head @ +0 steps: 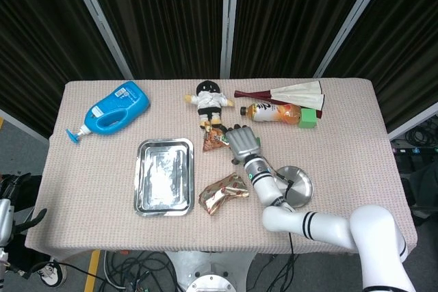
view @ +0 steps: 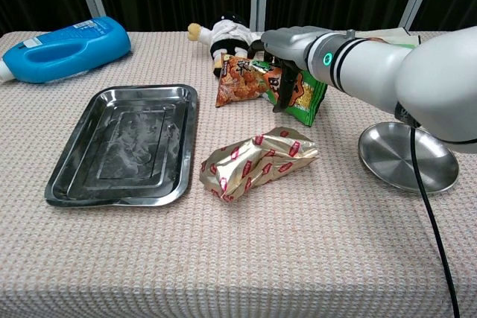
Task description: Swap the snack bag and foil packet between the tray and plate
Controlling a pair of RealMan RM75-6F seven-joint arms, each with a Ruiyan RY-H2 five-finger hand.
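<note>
**Right hand laid over the snack bag, foil packet lying between tray and plate**

The snack bag [view: 262, 85], orange with a green end, is seen lying flat on the table cloth, beyond the middle of the table and just in front of a small doll [view: 223, 33]. It is being covered at its green end by the right hand [view: 287, 53], which is lowered over it with the fingers [view: 279, 93] bent downward onto the bag's surface. Whether the bag is actually being pinched or only touched cannot be told from either view. In the head view the same hand [head: 241, 144] is shown palm-down, hiding most of the bag [head: 213, 141].

The foil packet [view: 257, 162], gold with red marks and crumpled, is shown lying on the cloth nearer the camera, apart from the hand. It is placed between the rectangular metal tray [view: 78, 175] on the left and the round metal plate [view: 408, 159] on the right, touching neither. Neither the tray nor the plate is holding anything.

Further back, a blue bottle [view: 62, 46] is seen lying on its side at the far left. In the head view a drink bottle [head: 275, 112] and a folded fan [head: 287, 91] are shown lying near the far edge.

The left hand is being shown only in the head view, at the lower left beside the table.
</note>
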